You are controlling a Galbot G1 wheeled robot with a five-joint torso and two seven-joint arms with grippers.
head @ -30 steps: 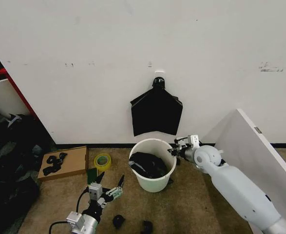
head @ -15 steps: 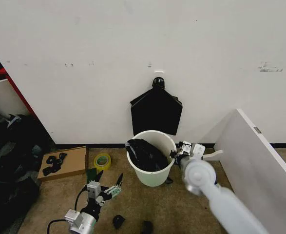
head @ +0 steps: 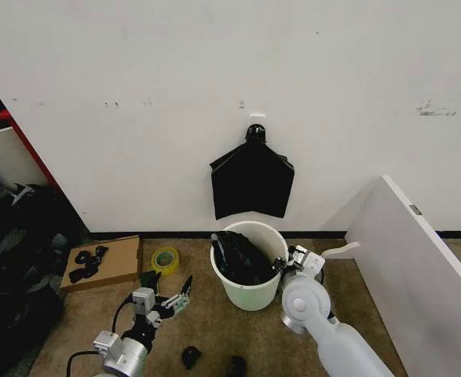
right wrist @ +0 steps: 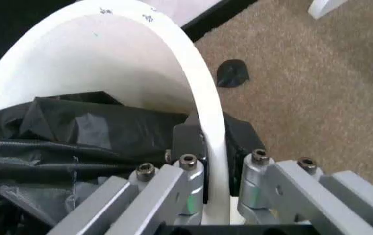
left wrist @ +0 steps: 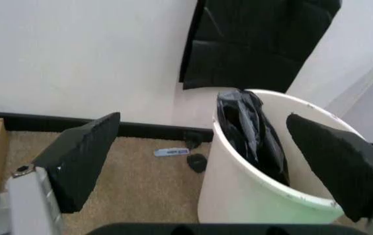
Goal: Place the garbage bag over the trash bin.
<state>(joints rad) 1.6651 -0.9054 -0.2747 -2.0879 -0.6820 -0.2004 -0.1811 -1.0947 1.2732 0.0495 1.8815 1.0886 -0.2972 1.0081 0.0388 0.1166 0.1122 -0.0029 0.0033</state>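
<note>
Carpet floor (tan) bears trash bin, tape roll.

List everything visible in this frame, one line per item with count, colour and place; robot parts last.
trash bin: 1, white, on the carpet near the wall.
garbage bag: 1, black, bunched inside the trash bin, not over the rim.
flat black bundle: 1, black, hanging on the wall above the bin.
slanted board: 1, white, leaning to the robot's right.
cardboard piece: 1, brown, on the floor left, black straps on it.
tape roll: 1, yellow-green, beside the cardboard.
small scraps: 2, black, on the carpet in front.
left gripper: 1, black fingers, open, low left of the bin.
right gripper: 1, silver, shut on the trash bin rim at its right side.
</note>
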